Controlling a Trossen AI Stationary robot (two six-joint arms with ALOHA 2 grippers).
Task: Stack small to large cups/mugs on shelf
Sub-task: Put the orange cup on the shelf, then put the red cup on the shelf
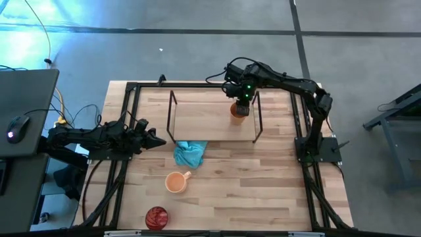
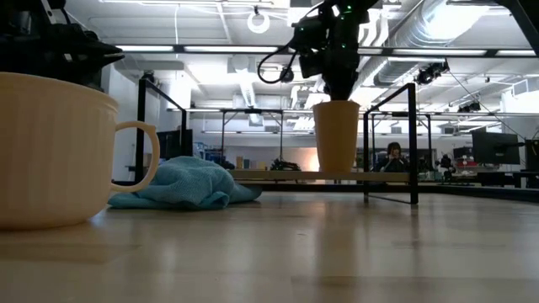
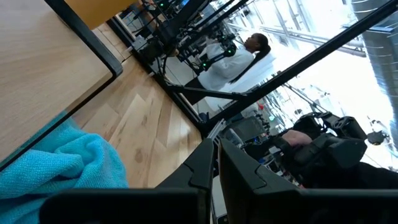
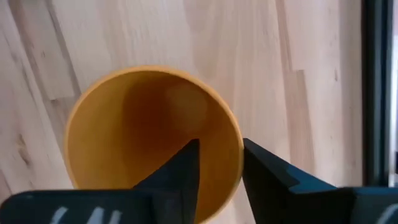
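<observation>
A butcher-block counter [image 1: 263, 178] stands on a grey floor, with an open workshop of ducts and strip lights behind it, where a person [image 2: 392, 156] sits far off.

The shelf [image 1: 214, 118], a black wire frame with a light wood board, sits toward the counter's far edge. On its right end stands the amber tumbler [image 1: 239, 110], upright. The right end effector [image 4: 219, 165] hangs directly over it, one finger inside the rim and one outside, jaws parted with a gap on either side of the wall, so the rim is straddled but not pinched.

The teal cloth [image 1: 189, 153] lies crumpled at the shelf's near edge. The orange mug [image 1: 175, 182] stands nearer the counter's front edge, and the red cup [image 1: 156, 217] is at the front edge, left of centre.

The left end effector [image 1: 152, 139] waits by the counter's left edge, jaws closed and empty, pointing at the cloth.
</observation>
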